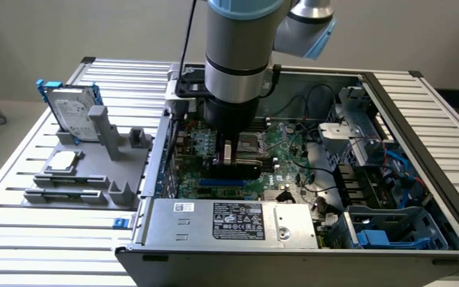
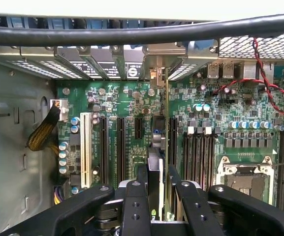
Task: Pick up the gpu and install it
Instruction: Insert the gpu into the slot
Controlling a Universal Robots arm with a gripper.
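The arm is a thick round tube in silver grey, ringed by a narrow black band, with pale blue caps on its joints. A thin black cable runs alongside it, above the gripper. Just above the gripper sits a black cylindrical wrist section; the gripper is black too. Seen from the wrist, the gripper has matt black linkage bars, broad outside, with slimmer fingers inside, all dotted with round screws. A thick black hose crosses beyond the fingertips.
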